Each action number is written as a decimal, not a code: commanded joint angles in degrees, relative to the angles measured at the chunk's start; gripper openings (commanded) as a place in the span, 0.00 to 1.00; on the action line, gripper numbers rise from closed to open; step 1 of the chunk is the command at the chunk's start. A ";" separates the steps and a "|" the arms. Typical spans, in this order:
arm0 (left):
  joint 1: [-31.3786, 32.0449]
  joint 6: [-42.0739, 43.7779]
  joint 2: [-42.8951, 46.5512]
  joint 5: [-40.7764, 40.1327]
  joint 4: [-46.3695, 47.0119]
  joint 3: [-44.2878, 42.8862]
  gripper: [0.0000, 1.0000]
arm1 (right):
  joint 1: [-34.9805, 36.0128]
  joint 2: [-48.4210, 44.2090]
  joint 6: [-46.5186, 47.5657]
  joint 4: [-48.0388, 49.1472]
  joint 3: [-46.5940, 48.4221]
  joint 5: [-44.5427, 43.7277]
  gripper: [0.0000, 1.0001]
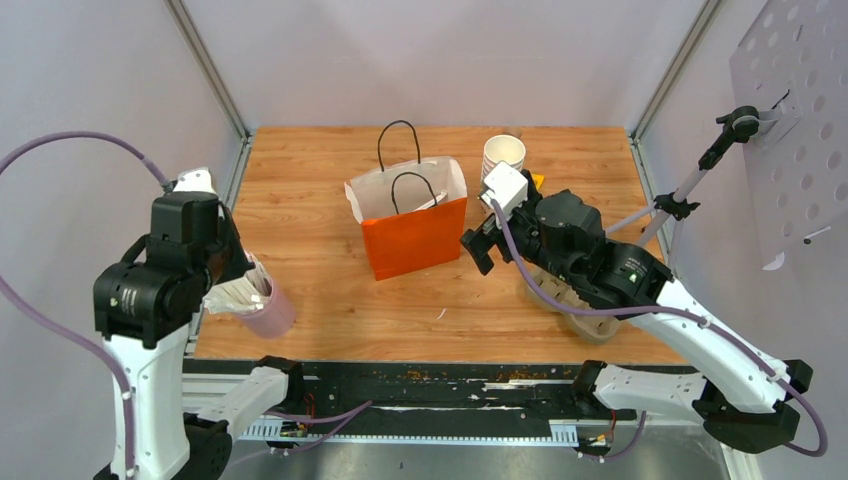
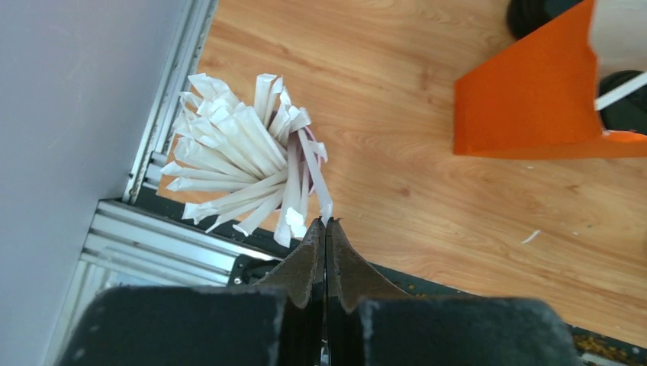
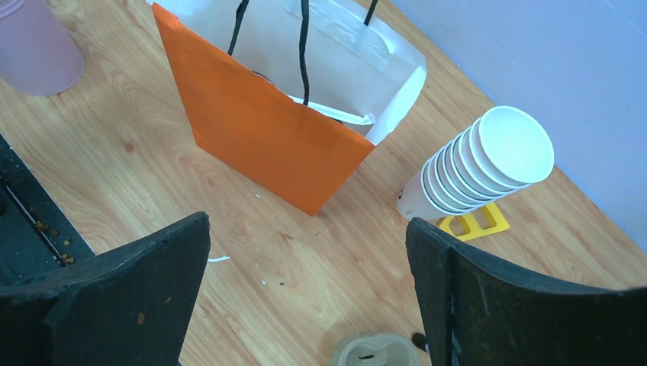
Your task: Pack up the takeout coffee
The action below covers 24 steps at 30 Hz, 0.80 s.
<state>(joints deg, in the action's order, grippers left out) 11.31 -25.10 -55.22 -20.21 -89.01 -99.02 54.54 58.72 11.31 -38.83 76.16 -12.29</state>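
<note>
Your left gripper [image 2: 326, 229] is fully closed at a wrapped straw [image 2: 314, 171] tip at the table [image 1: 320, 210] near-left corner, your right gripper [image 3: 305, 290] wide open and empty; it's light and flimsy, so pinch lower.

i'm looking into a robot lab cell: plain grey walls [image 1: 430, 50], aluminium frame posts [image 1: 207, 65], perforated panel [image 1: 800, 130], wooden bench top [image 1: 300, 200].

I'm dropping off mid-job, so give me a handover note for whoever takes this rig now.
Left gripper: shut, tips at the end of one wrapped straw in the pink cup; hold unconfirmed.
Right gripper: open, empty, beside the orange bag.
Lidded coffees: black lids partly visible at the orange bag; the bag's inside is mostly hidden.
Done: cannot confirm.
Left: check the bag for both coffees, then probably add the straw.
</note>
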 commanded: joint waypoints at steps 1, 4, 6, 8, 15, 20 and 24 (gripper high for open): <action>-0.41 -1.24 0.16 4.47 -1.76 -5.60 0.00 | -0.23 -0.10 2.07 -0.04 4.04 -1.78 1.00; -0.41 -2.20 -0.90 4.75 -0.24 -10.67 0.00 | -0.23 -0.91 1.88 0.62 3.58 -2.30 1.00; -0.40 -2.81 -1.50 5.39 1.00 -13.77 0.00 | -0.23 -0.97 1.62 0.59 4.39 -2.12 1.00; -0.41 -3.85 -2.35 6.77 1.69 -16.46 0.00 | -0.25 -0.60 1.53 -0.42 6.51 -2.03 1.00; -0.41 -6.98 -1.78 13.78 9.83 -17.34 0.00 | -0.23 -0.20 1.41 -1.22 9.52 -8.36 1.00; -0.36 -7.71 0.12 18.80 22.68 -11.86 0.00 | -0.23 -0.05 0.32 -1.25 10.31 -9.24 1.00; -0.41 -10.87 -0.31 26.01 31.78 -8.18 0.00 | -0.23 0.40 -0.96 -1.28 11.35 -9.22 1.00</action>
<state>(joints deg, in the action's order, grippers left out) 11.20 -32.45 -55.02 -2.90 -71.00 -109.84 54.54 58.89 12.08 -40.60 84.20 -19.62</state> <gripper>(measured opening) 0.006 0.998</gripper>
